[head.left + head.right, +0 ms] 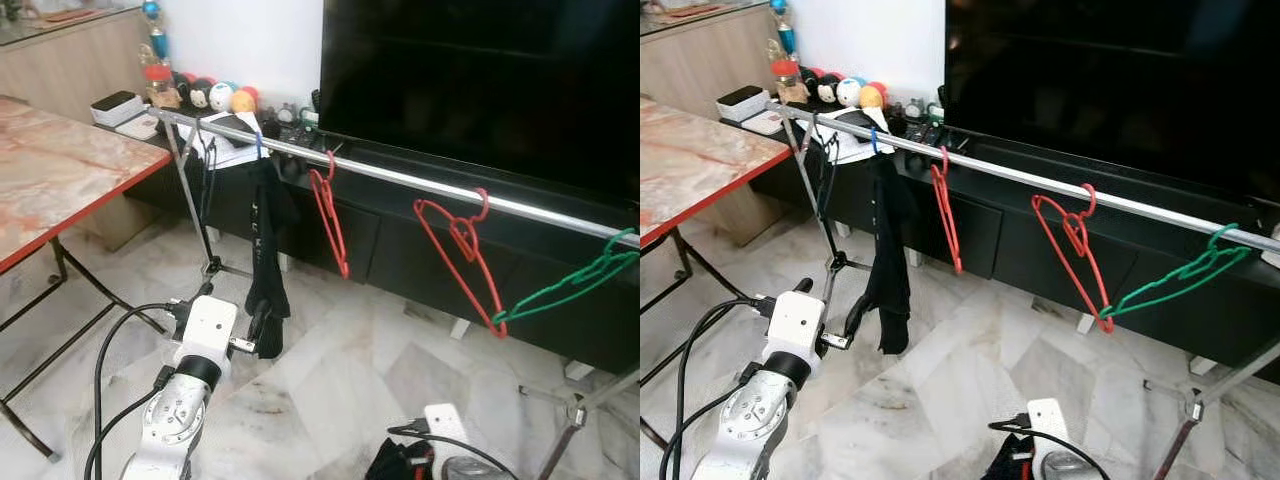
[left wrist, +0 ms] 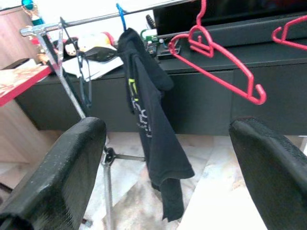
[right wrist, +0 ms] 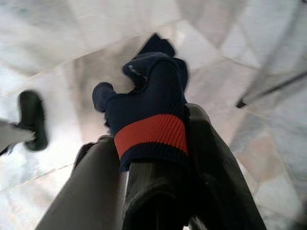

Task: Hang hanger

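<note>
Black and wide apart, the fingers of our left claw point(image 1: 262, 335) hold nothing; they point at the hem of the black T-shirt point(image 1: 268, 250) hanging from the long silver metal rail point(image 1: 420, 183). Our right claw point(image 3: 158, 182), low over the marble floor point(image 1: 330, 380), grips a navy knitted cloth with a red band point(image 3: 151, 115). Further out along the rail, which runs left to right and towards our right side, hang two red wire hangers point(image 1: 328, 215) point(image 1: 462, 255), then a green wire hanger point(image 1: 575, 280), each already hooked on. We judge the right arm nearer those hangers.
</note>
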